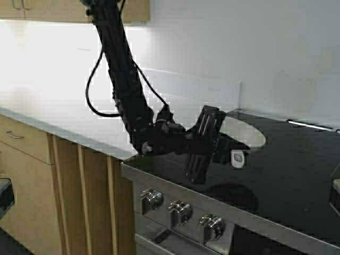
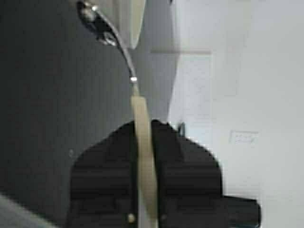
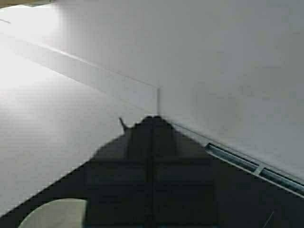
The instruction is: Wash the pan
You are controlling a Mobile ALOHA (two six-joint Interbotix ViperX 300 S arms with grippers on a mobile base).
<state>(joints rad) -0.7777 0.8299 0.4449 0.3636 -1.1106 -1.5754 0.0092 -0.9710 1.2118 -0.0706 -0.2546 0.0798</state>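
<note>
The pan (image 1: 245, 132), off-white and shallow, is over the back of the black cooktop (image 1: 289, 180). Its stubby handle, ending in a white tip (image 1: 237, 158), points toward the stove's front. My left gripper (image 1: 220, 144) reaches in from the left and is shut on that handle. In the left wrist view the pale handle (image 2: 142, 142) runs between the two dark fingers of the left gripper (image 2: 145, 129), and a shiny metal neck (image 2: 118, 45) leads to the pan bowl (image 2: 135, 21). My right gripper (image 3: 153, 119) is shut and holds nothing, with the pan's rim (image 3: 52, 213) beside it.
Three metal knobs (image 1: 180, 211) line the stove front. A white countertop (image 1: 64, 114) and wooden cabinets (image 1: 32, 159) lie to the left. A white wall and backsplash (image 1: 212, 87) stand behind. Part of the right arm (image 1: 336, 194) shows at the right edge.
</note>
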